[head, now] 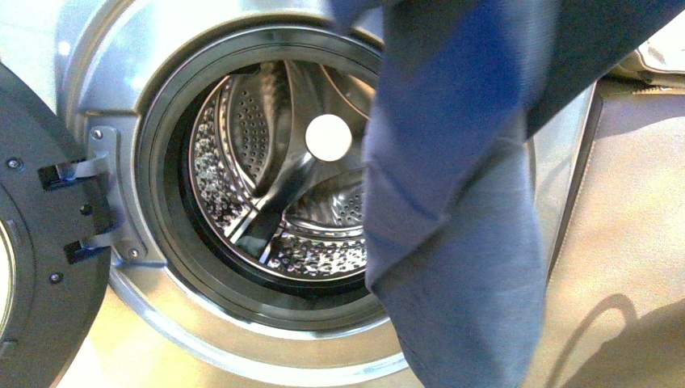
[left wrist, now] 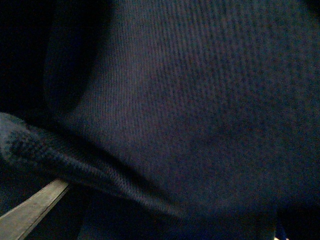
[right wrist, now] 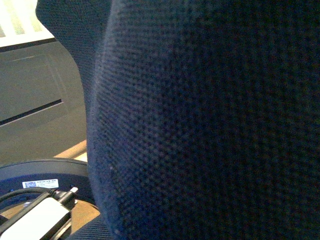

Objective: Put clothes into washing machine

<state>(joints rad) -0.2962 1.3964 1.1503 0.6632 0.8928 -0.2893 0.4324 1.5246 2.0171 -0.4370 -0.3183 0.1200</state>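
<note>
The clothes (head: 460, 202), a dark navy garment, hang from above the front view's top edge and drape over the right side of the porthole. The washing machine (head: 121, 48) is silver-grey, its porthole open, with the perforated steel drum (head: 258, 162) showing bare inside. Both grippers are hidden: navy cloth (left wrist: 190, 110) fills the left wrist view, and knit fabric (right wrist: 210, 130) fills most of the right wrist view. Each gripper is shut on the clothes, with its fingers buried in the cloth.
The machine's door (head: 32, 242) stands swung open at the left, held by its hinge (head: 101, 190). Beige fabric (head: 630, 242) lies to the machine's right. A round dark base (right wrist: 40, 180) and a white connector (right wrist: 40, 215) show in the right wrist view.
</note>
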